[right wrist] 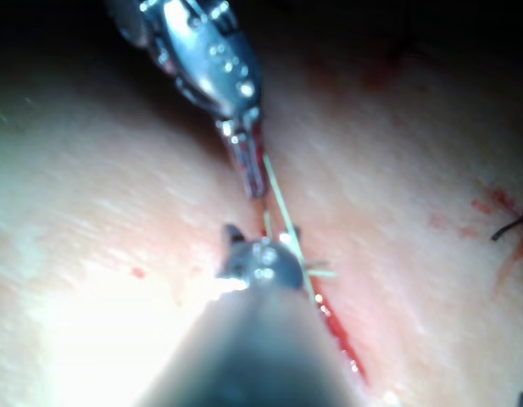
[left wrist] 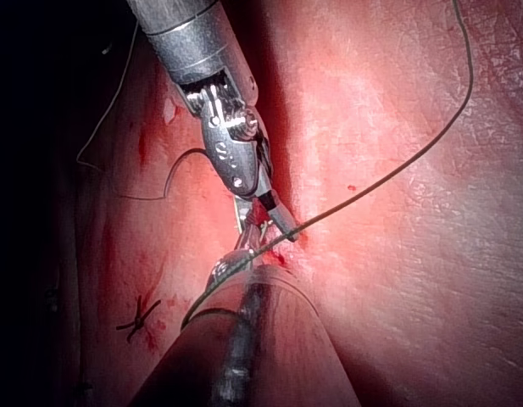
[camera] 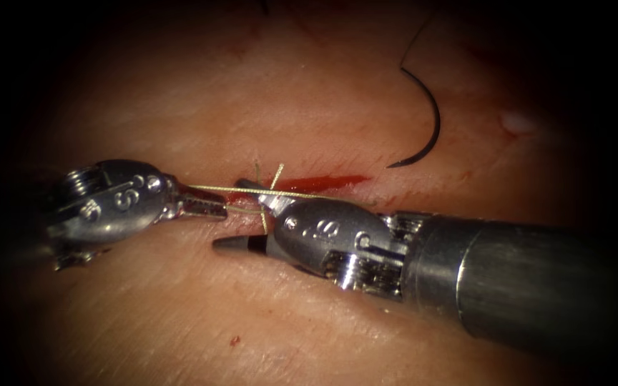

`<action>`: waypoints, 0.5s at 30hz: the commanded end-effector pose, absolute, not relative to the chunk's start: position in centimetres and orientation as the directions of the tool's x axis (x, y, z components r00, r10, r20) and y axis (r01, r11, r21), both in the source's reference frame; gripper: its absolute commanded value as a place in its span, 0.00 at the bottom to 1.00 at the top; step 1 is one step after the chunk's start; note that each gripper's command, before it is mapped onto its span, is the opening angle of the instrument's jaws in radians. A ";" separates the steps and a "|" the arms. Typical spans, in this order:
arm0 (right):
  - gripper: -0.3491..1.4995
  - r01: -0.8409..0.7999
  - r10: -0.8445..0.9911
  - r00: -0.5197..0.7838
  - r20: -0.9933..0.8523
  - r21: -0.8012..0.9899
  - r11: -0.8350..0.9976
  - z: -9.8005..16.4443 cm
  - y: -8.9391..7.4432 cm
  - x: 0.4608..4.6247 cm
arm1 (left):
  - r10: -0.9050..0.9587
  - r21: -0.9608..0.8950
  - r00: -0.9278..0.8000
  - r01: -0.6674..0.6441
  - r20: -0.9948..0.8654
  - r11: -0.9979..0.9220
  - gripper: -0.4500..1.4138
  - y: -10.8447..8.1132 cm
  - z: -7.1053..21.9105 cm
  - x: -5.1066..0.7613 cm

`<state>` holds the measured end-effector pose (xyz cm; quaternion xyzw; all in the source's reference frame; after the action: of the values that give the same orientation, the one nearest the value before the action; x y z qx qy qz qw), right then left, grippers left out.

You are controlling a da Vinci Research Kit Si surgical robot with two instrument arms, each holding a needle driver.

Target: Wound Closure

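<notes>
Knot work at the cut [camera: 323,183]: left pincer [camera: 212,208] pinches thread [camera: 252,189], right pincer [camera: 248,214] spread astride it; needle [camera: 423,118] free on tissue [camera: 180,93].

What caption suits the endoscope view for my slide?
Left tool holds thread taut; right tool open at the cut; needle lies free on tissue.

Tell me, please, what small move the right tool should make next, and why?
Probably close the right tool on the thread: its jaws stand open at the strand the left tool holds beside the cut; the needle lies free on the tissue.
</notes>
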<state>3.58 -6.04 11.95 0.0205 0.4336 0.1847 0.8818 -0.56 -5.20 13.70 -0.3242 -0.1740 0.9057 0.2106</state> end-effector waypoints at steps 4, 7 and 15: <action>0.93 -0.307 0.325 0.562 -0.761 0.173 0.936 12.0 -5.9 3.71 | 0.496 -0.450 -0.697 -0.270 -0.519 -0.851 0.00 -5.1 13.7 -0.59; 0.93 -0.309 0.321 0.567 -0.758 0.166 0.937 12.1 -5.9 3.74 | 0.495 -0.448 -0.695 -0.270 -0.521 -0.852 0.00 -5.1 13.7 -0.59; 0.93 -0.310 0.308 0.567 -0.764 0.148 0.939 12.1 -5.9 3.85 | 0.491 -0.441 -0.697 -0.272 -0.523 -0.855 0.00 -5.2 13.7 -0.61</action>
<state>3.78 -5.88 12.10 -0.0004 0.4297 0.1757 0.8857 -0.58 -5.18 13.63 -0.3272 -0.1677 0.9056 0.2117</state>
